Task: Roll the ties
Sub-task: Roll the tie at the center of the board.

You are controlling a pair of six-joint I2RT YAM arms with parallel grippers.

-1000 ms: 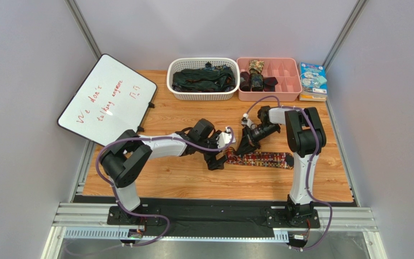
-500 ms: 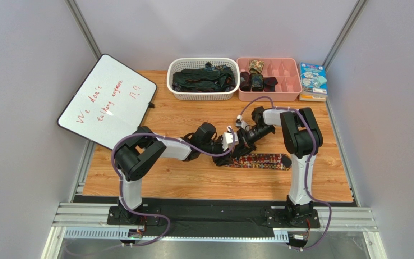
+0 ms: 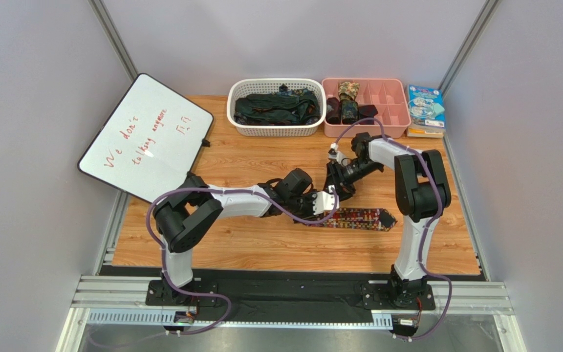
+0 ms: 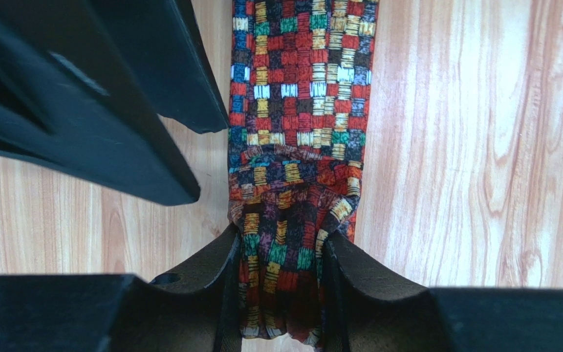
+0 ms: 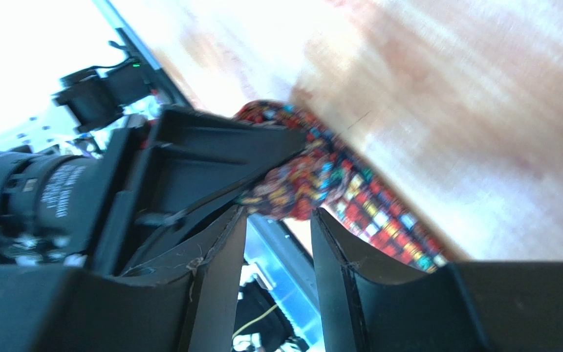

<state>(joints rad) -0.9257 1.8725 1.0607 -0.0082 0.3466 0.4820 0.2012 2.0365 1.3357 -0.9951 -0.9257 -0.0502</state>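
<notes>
A tie (image 3: 361, 218) with a busy red, orange, yellow and green pattern lies flat on the wooden table, its wide end pointing right. Its left end is bunched into a small roll (image 4: 292, 191). My left gripper (image 4: 281, 242) (image 3: 328, 209) is shut on that roll, with fabric pressed between both fingers. My right gripper (image 5: 278, 216) (image 3: 333, 192) is open just behind the roll (image 5: 284, 192), with nothing between its jaws. Its dark fingers (image 4: 108, 110) show at the upper left of the left wrist view.
At the back stand a white basket (image 3: 237, 121) holding dark loose ties and a pink divided tray (image 3: 391, 110) with a few rolled ties (image 3: 347, 103). A whiteboard (image 3: 145, 136) leans at the left. A blue box (image 3: 425, 108) sits at the back right.
My left gripper has moved right and shut on the tie's rolled end. My right gripper, shut before, has opened and let go of the roll.
</notes>
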